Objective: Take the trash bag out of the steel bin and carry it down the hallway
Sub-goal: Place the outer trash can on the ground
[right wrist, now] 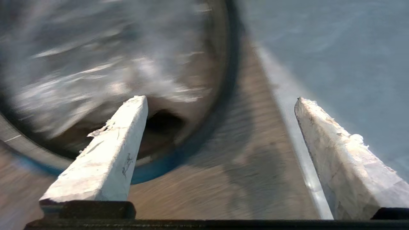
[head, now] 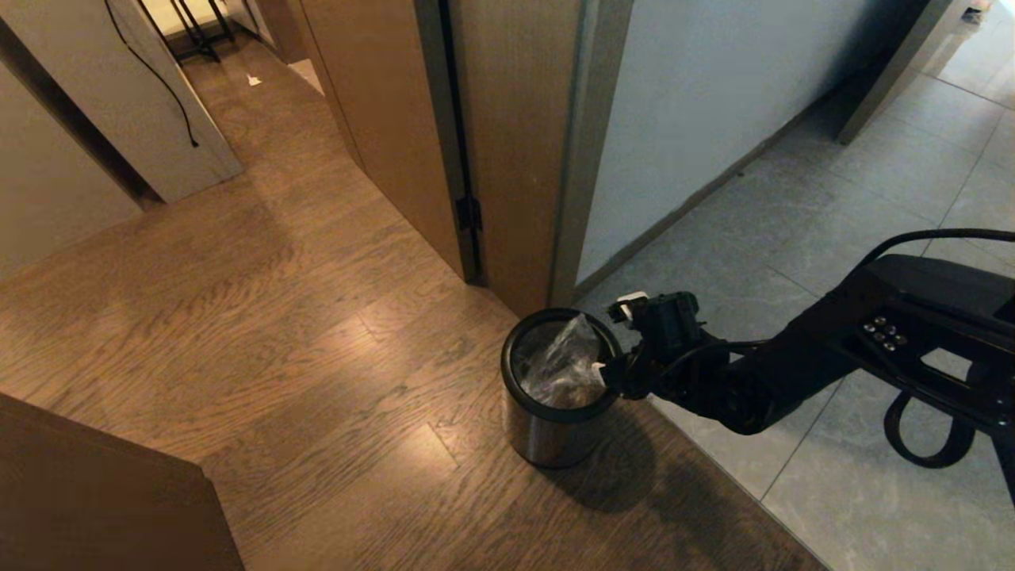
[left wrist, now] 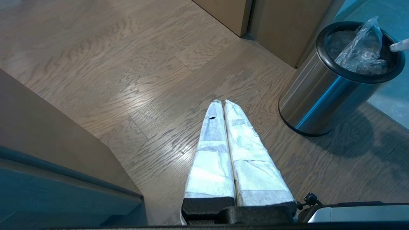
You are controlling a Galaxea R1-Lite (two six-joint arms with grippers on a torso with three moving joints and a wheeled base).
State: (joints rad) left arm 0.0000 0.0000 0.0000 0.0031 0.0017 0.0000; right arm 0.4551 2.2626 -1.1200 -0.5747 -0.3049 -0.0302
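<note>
— Reaching from the right, the right hand (head: pixel 614 341) stands wide and empty at the bin's (head: pixel 547 432) near rim, one finger (right wrist: pixel 108 150) over the opening, one outside.
— And the bag (head: pixel 564 361)?
— Inside the bin, its peak leaning up toward the far rim, just beyond that hand. Left hand (left wrist: pixel 222 105) is pressed shut, farther off.

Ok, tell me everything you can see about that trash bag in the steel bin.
The trash bag is clear, crinkly thin plastic, bunched up inside the steel bin, with a crumpled peak poking above the black rim. Its contents are hard to make out. The open right gripper is at the rim beside it, one finger over the bin's mouth, not gripping it.
</note>
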